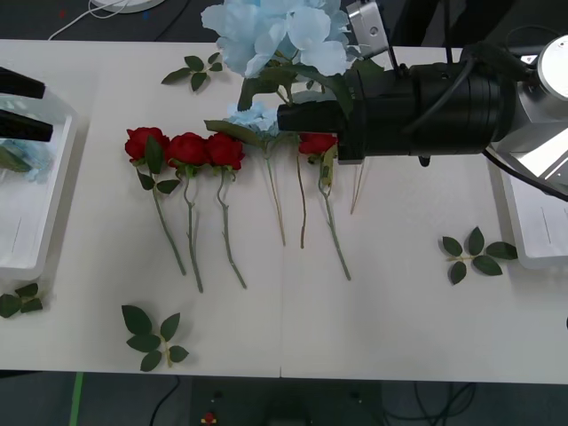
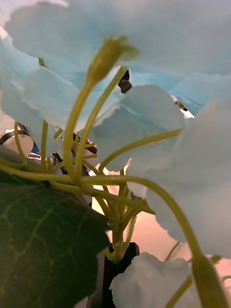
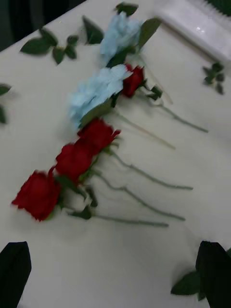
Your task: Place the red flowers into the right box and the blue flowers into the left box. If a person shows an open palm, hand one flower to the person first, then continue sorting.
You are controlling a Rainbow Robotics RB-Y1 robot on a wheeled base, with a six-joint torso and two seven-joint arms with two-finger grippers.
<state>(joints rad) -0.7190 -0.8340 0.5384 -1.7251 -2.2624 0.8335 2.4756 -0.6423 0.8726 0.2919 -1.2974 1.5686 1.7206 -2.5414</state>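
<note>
step: right claw [image 1: 293, 115] reaches over mid-desk with a blue flower [image 1: 275, 35] at its tip, head raised above the row; looks like a lift toward the left claw
right claw state: fingers buried in petals and leaf; shut, and the stalks sit right at the wrist camera
left claw [image 3: 115, 269]: spread wide, nothing in it; hangs near the left box, looking back along the row
next move: hold the flower still while the left claw comes over and grips its stem, then release; the head is wide and floppy
still on desk [image 1: 390, 337]: four red flowers [image 1: 188, 149], one of them under the right arm; two more blue ones, one [image 1: 253, 117] on each side of it; right box [image 1: 541, 240] at the far edge
materials: blue petals thin fabric, fluffy; stalks yellow-green plastic; roses tight, dense; stems thin, stiff; boxes smooth white plastic
extras: loose leaf sprigs [image 1: 151, 335] scattered, not for sorting
</note>
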